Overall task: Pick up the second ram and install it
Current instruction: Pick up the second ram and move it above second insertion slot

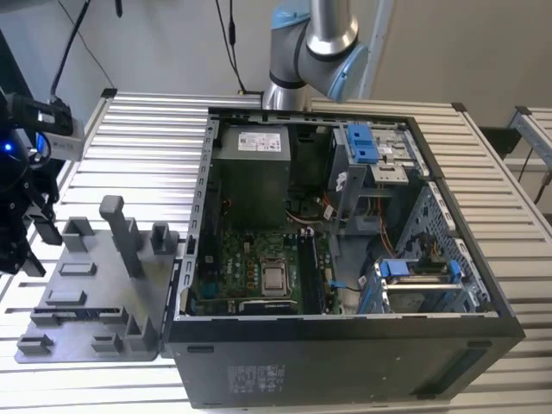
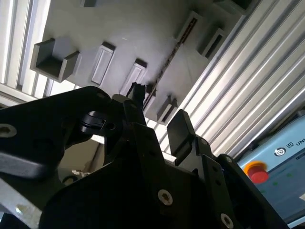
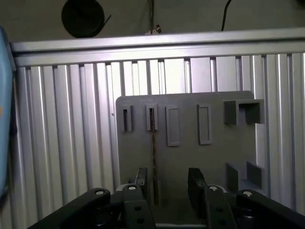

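Open computer case (image 1: 345, 362) on the slatted table (image 1: 147, 129); grey tray (image 1: 95, 285) lies at its 9 o'clock. Over the tray, the gripper (image 3: 167, 183) hangs released, fingers spread. The second ram (image 3: 153, 143) stands on edge in a tray slot, long axis pointing straight away from the gripper, near end between the fingers

In the exterior view, a ribbed aluminium table (image 1: 129, 138) spans the middle and lower frame. A plain pale wall (image 1: 172, 43) fills the top, with black cables (image 1: 231, 34) hanging at upper centre. The light is even.
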Available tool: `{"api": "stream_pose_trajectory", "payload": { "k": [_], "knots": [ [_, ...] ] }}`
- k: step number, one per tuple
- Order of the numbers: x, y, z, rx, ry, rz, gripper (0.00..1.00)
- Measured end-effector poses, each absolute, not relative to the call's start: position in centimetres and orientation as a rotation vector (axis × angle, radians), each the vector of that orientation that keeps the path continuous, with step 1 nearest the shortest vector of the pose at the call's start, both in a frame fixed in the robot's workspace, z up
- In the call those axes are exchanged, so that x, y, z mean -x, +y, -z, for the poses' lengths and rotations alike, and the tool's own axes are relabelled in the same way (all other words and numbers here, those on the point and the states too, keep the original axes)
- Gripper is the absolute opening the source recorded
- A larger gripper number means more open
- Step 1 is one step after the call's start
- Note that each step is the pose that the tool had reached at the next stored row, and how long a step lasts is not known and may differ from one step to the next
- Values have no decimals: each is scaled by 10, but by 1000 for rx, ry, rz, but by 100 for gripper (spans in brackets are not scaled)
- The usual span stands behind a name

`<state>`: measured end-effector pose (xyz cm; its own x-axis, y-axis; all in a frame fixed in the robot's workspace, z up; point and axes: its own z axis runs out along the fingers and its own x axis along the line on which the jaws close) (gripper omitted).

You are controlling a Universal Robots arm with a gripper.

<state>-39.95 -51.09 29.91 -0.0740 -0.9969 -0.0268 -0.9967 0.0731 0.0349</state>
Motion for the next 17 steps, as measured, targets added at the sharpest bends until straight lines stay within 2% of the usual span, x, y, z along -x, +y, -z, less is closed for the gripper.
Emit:
{"api": "stream_pose_trajectory", "payload": {
  "k": [17],
  "knots": [
    [399,-511,-285,-2133,-2300,69,48]
  ]
}}
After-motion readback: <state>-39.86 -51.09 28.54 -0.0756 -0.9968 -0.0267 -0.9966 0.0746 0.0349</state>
